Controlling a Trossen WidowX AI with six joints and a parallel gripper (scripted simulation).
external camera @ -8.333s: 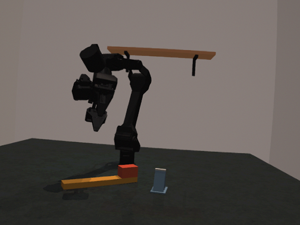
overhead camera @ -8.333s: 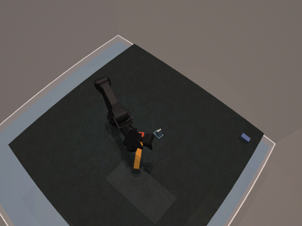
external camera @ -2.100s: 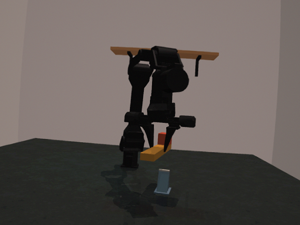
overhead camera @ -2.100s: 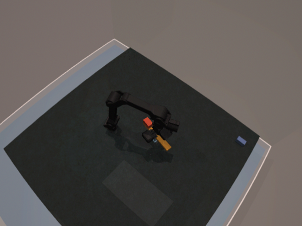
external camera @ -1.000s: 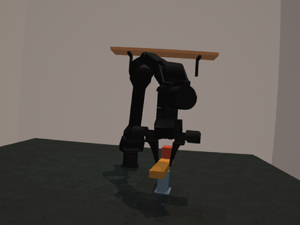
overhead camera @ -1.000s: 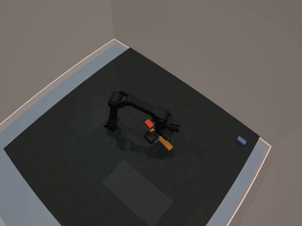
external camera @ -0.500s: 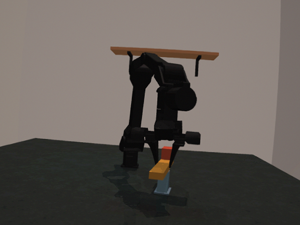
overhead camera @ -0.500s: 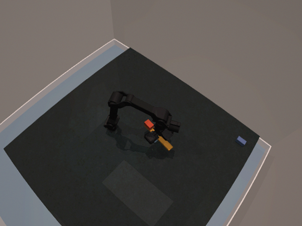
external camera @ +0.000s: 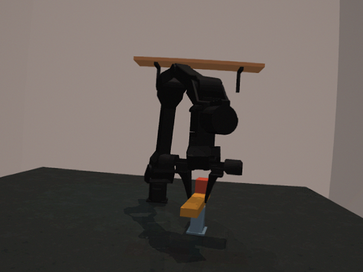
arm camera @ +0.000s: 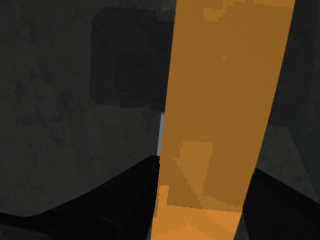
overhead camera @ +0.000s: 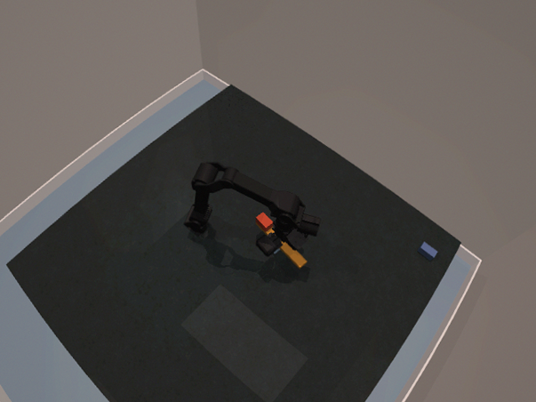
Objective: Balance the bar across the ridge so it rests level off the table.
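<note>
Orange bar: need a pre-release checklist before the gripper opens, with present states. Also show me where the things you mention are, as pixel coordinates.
1. Gripper [overhead camera: 277, 242] [external camera: 198, 200] [arm camera: 200, 172] closed on the orange bar [overhead camera: 293, 254] [external camera: 189, 210] [arm camera: 220, 100]: ok.
2. Bar over the ridge [external camera: 197, 222] [arm camera: 160, 134]: ok.
3. Bar's underside seated on the ridge top: cannot tell, the bar hides the contact.
4. Both bar ends off the table [overhead camera: 147, 291] [external camera: 79, 236] [arm camera: 45, 150]: cannot tell for the far end; near end ok.
5. Balance point over the ridge, given the red block [overhead camera: 263, 221] [external camera: 201, 185] on one end: cannot tell.

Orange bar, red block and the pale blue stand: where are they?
Orange bar [overhead camera: 294, 255] [external camera: 191, 206] [arm camera: 222, 105]: top, exterior, wrist; upper face.
Red block [overhead camera: 263, 221] [external camera: 201, 186]: top, exterior; top, front.
Pale blue stand [external camera: 197, 224]: exterior; upright.
</note>
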